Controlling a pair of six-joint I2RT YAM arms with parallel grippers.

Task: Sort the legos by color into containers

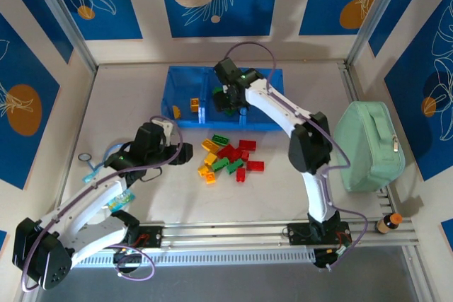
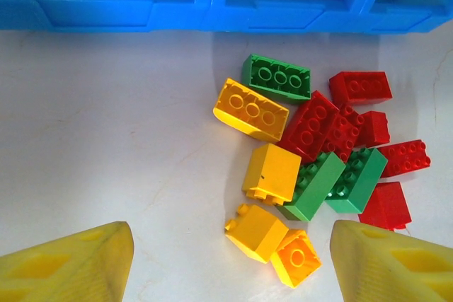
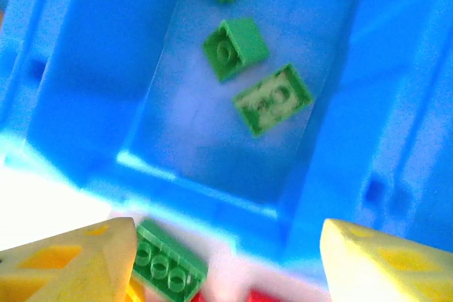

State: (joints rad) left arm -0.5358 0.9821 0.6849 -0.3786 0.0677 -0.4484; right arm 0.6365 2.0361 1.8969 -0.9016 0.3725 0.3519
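Below your right hand (image 3: 226, 249), fingers apart and empty, three green legos (image 3: 236, 49) lay in the middle container (image 3: 92, 97). Your left hand (image 2: 230, 263) hung released to the left of the loose pile (image 2: 318, 153) on the bench (image 2: 106, 139). Advised: lift clear of the container wall before returning; take edge bricks first.

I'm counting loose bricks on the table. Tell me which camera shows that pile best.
The left wrist view: the pile lies close by, colours clear. The top view shows it small; the right wrist view catches a green brick at its bottom edge.
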